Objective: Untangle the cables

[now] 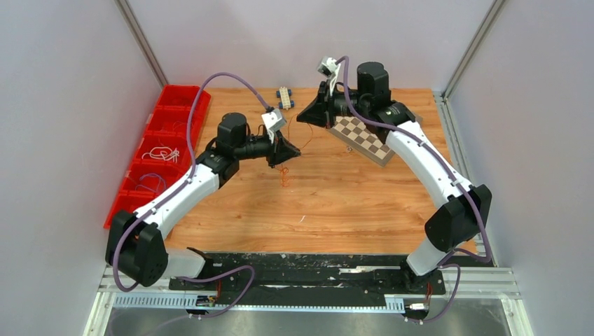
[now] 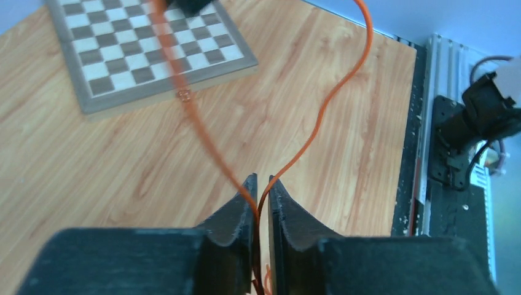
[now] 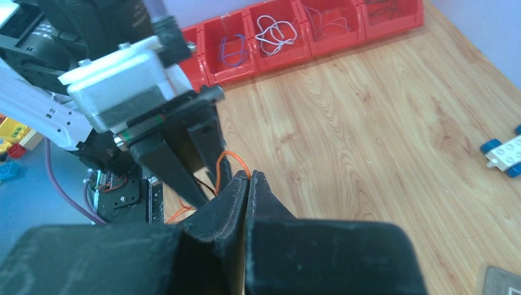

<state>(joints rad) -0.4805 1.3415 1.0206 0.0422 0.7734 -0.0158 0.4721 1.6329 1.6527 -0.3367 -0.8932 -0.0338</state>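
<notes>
While slack — cable [image 2: 327, 100] in left hand [image 2: 261, 181]

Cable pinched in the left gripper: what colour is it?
Orange. The cable shows best in the left wrist view, pinched by the left gripper.

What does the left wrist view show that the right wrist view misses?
Left wrist only: the squares of the chessboard and the orange cable leaving the left claw in two strands. Right wrist only: red bins holding white and purple wires, and a toy car. Both: that cable over the wooden table, pinched by the view's own claw, the right claw included.
</notes>
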